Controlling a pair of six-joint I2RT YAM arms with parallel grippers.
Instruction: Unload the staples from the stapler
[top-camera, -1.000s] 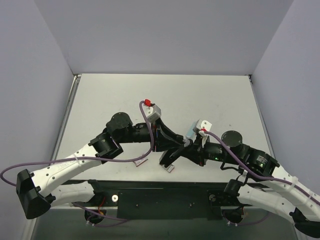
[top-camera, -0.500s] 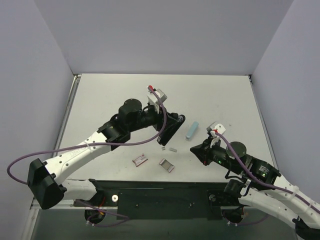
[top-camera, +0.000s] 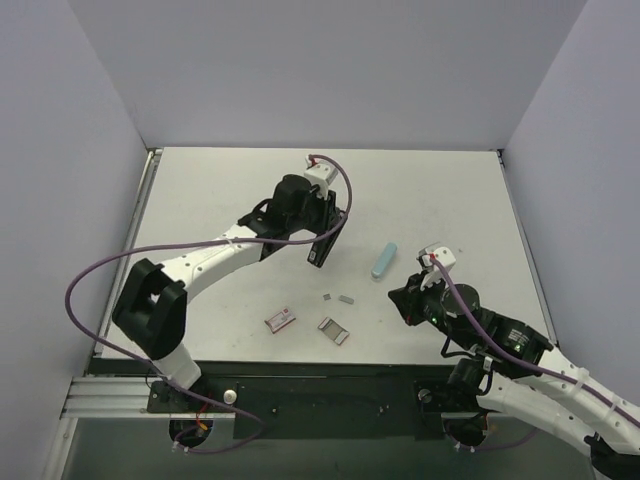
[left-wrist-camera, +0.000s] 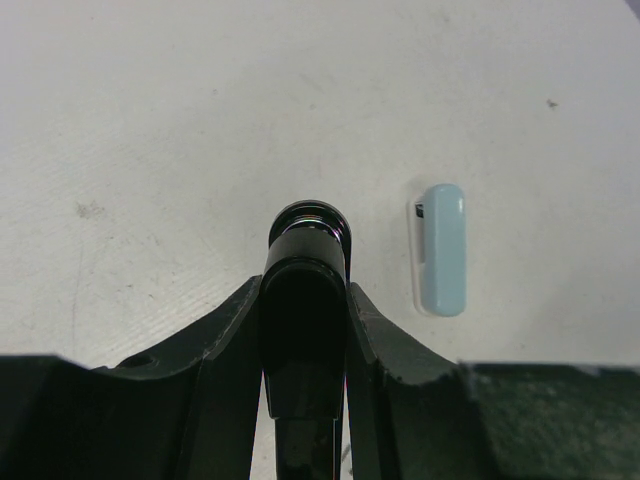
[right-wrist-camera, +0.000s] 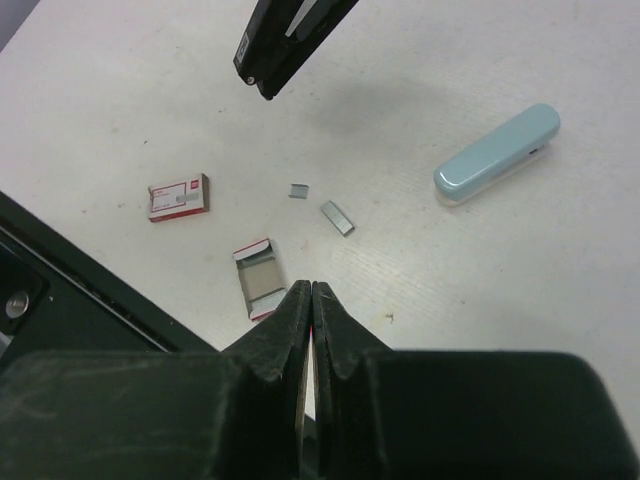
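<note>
Pinches, in the left end effector (left-wrist-camera: 304, 290), the slim glossy black stapler (top-camera: 320, 250), now lifted and swung well away from the right end effector (right-wrist-camera: 312, 300), pressed together, empty, drawn back. Has left two flat silvery staples (right-wrist-camera: 337, 217) on the matte white bench (top-camera: 220, 200) near a smooth rounded pale-blue casing (top-camera: 384, 260); probably unloaded, or nearly.

The stapler (top-camera: 322, 243), upper centre of the top view, is glossy black. The staples (right-wrist-camera: 337, 217) are silvery grey on the off-white, faintly speckled table (top-camera: 200, 200). A capsule-shaped piece (right-wrist-camera: 497, 153) is pale blue. The small box (right-wrist-camera: 179, 196) is pinkish-red with a white label. The open tray (right-wrist-camera: 258, 278) is grey inside with red edges. The left arm (top-camera: 210, 262) is white with black joints.
</note>
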